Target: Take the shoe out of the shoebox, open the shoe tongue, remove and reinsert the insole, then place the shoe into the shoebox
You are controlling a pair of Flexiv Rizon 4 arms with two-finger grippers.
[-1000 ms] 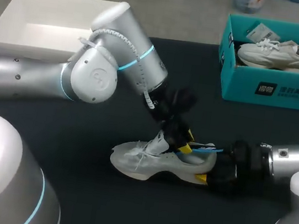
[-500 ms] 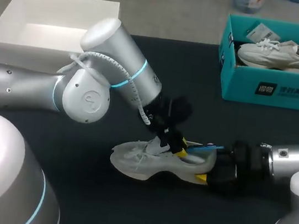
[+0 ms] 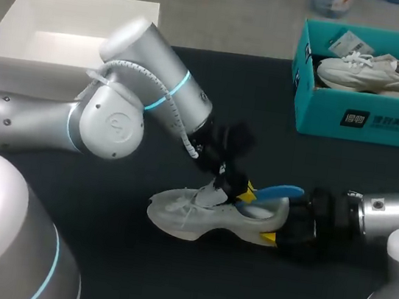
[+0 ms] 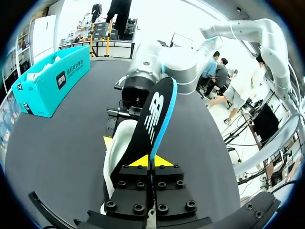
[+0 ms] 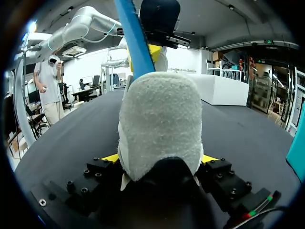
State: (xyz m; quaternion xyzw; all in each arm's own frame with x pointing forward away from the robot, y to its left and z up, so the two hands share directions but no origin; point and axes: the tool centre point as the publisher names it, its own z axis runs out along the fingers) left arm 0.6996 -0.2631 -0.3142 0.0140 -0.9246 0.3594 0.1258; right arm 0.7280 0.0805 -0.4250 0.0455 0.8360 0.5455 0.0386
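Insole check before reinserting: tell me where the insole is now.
Head view, centre-right: the blue-edged black insole sticks partly out of the pale grey sneaker, gripped by the left pincer.

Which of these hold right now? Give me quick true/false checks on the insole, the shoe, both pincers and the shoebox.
1. The left pincer is shut on the insole. True.
2. The insole lies flat inside the shoe. False: its end sticks out above the shoe's opening.
3. The right pincer is open and clear of the shoe. False: it is shut on the shoe's heel.
4. The teal shoebox holds a second shoe. True.
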